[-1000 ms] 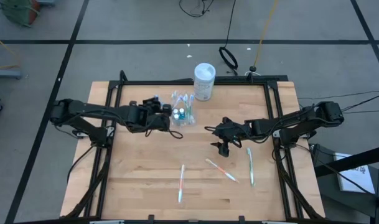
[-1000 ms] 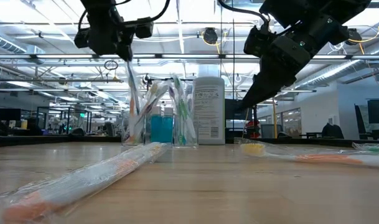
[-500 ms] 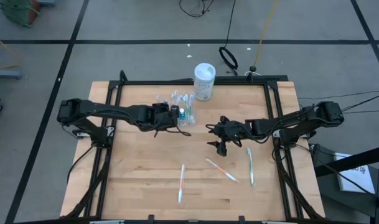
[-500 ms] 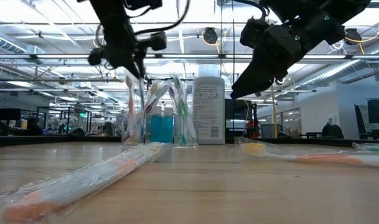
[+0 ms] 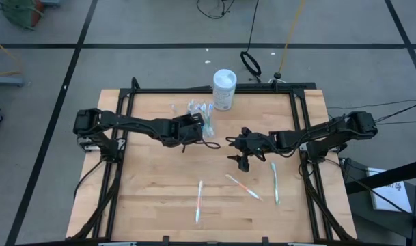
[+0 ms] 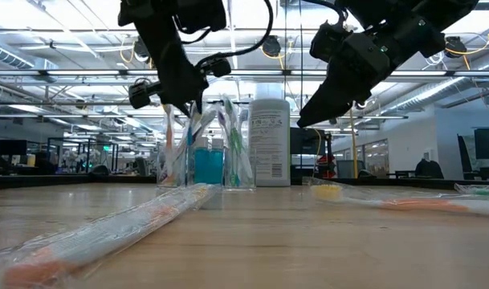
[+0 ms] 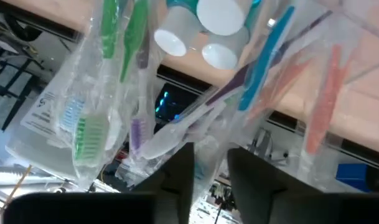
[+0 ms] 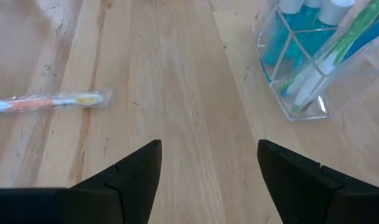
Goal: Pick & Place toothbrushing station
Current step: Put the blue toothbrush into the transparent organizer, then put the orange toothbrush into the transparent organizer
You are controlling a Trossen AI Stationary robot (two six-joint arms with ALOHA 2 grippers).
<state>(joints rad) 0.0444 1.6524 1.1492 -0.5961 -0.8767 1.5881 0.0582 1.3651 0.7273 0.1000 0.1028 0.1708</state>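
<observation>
A small clear plastic cup (image 5: 201, 120) stands at the table's far middle. It holds several wrapped toothbrushes (image 7: 108, 93) and blue toothpaste tubes (image 6: 209, 164) with white caps (image 7: 208, 25). My left gripper (image 5: 195, 130) hangs just over the cup's near-left side (image 6: 188, 92), opening around a wrapped toothbrush. My right gripper (image 5: 242, 159) is open and empty, above the table to the right of the cup (image 8: 307, 68). Three wrapped toothbrushes (image 5: 199, 200) (image 5: 243, 186) (image 5: 274, 181) lie flat on the near half of the table. My left gripper has the clear wrapper of a toothbrush (image 7: 208, 152) loose between its two parted fingers, at the wrapper's upper end. The fingers come from above and from the table's left, slanting down. The toothbrush reaches down among the others in the cup; its lower end is hidden there.
A taller white cylindrical container (image 5: 224, 89) stands just behind and to the right of the cup. A black frame (image 5: 214, 89) runs around the table. Bare wood lies between the cup and the loose toothbrushes (image 8: 46, 102).
My left gripper has gone toward the table's right edge and down, carrying the wrapped toothbrush over to the cup, and it has tipped as it went. The toothbrush, which hung left of the cup, now stands among the others in it. My right gripper has risen a little.
</observation>
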